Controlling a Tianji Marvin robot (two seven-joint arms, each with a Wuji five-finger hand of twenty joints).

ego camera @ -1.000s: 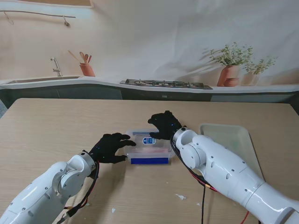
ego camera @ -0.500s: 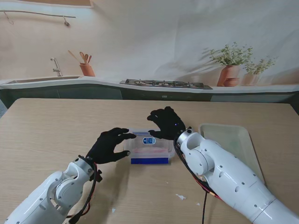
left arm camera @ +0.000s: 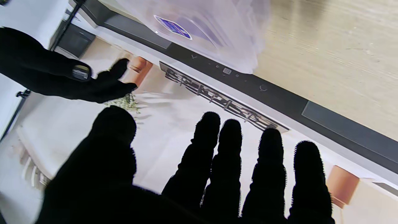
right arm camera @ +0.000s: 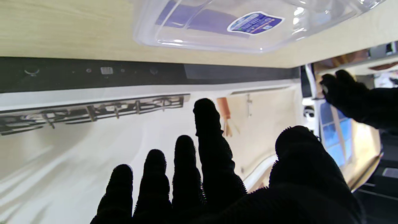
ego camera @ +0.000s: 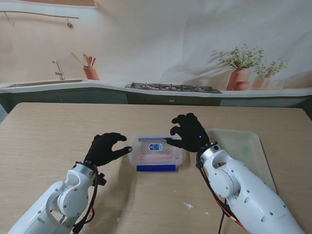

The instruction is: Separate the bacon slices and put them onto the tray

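Bacon pack (ego camera: 156,153), lid on, sits mid-table btwn both hands; left hand (ego camera: 105,149) just beside its left edge, fingers spread, holding nothing; right hand (ego camera: 189,132) at its right edge, also spread; tray (ego camera: 253,151) to the right.

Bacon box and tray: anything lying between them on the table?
Only the right robot hand hovers over that stretch, by the bacon box's right edge in the stand view. No loose item shows before the tray.
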